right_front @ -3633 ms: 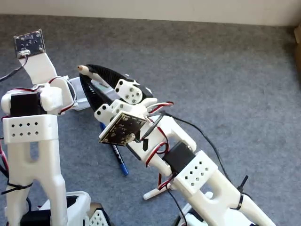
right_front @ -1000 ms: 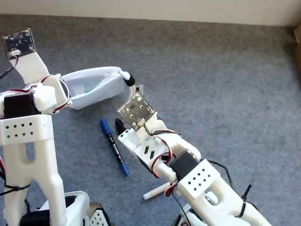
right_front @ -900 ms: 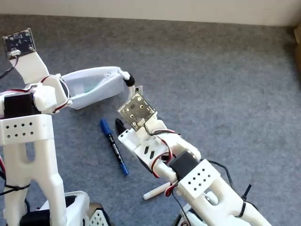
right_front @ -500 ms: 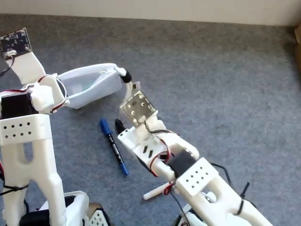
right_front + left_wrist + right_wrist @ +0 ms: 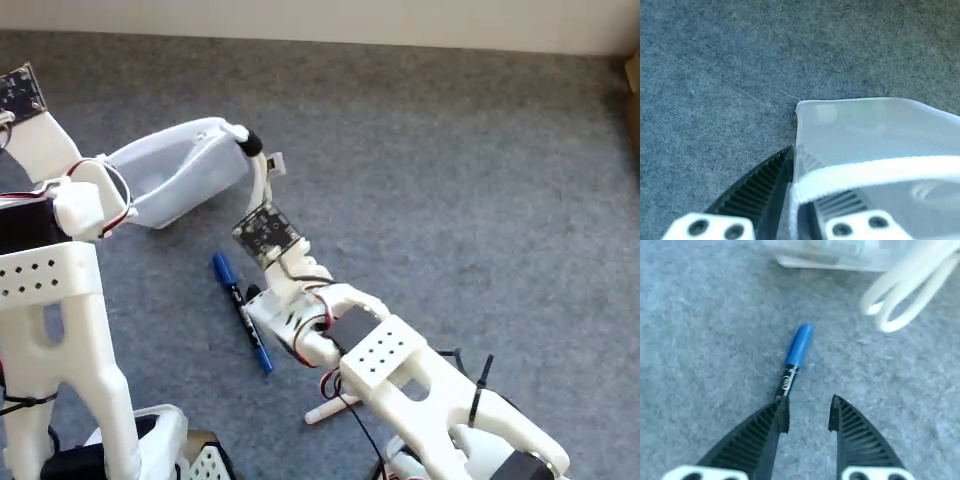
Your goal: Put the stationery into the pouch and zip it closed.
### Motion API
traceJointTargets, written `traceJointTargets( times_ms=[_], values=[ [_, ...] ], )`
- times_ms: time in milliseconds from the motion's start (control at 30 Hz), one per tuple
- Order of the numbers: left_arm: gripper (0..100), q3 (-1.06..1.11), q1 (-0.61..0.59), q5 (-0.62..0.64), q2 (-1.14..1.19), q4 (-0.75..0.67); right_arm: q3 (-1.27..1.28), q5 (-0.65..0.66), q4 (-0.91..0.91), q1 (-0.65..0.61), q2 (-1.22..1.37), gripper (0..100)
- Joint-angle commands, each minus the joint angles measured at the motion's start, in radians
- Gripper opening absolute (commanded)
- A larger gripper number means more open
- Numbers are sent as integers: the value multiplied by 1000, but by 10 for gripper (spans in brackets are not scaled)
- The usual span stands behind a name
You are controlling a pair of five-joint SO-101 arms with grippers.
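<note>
Lying just ahead of parted, empty right fingers: blue pen; left fingers clamped on pouch.

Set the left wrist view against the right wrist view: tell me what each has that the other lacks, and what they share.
Left wrist view: the left gripper shut on the pouch at its edge, with a white strap across it. Right wrist view: the open right gripper close to the blue pen, plus a white cord loop. Shared: the pouch and the grey carpet.
</note>
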Motion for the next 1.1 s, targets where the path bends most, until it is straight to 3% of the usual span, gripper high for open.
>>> traceJointTargets(
  times_ms=[0,200,467,733,1067],
  values=[
    [34,12,-47,8,4,-28,-58,-5,2,-68,-8,132],
    [34,12,-51,8,4,-29,-58,-8,-7,-104,-8,132],
    [34,12,-54,8,4,-31,25,-8,-243,-101,156,132],
    [34,12,-53,8,4,-31,-99,-11,-243,-99,387,132],
    [34,12,-51,8,4,-32,-131,-3,-197,-105,486,130]
  ],
)
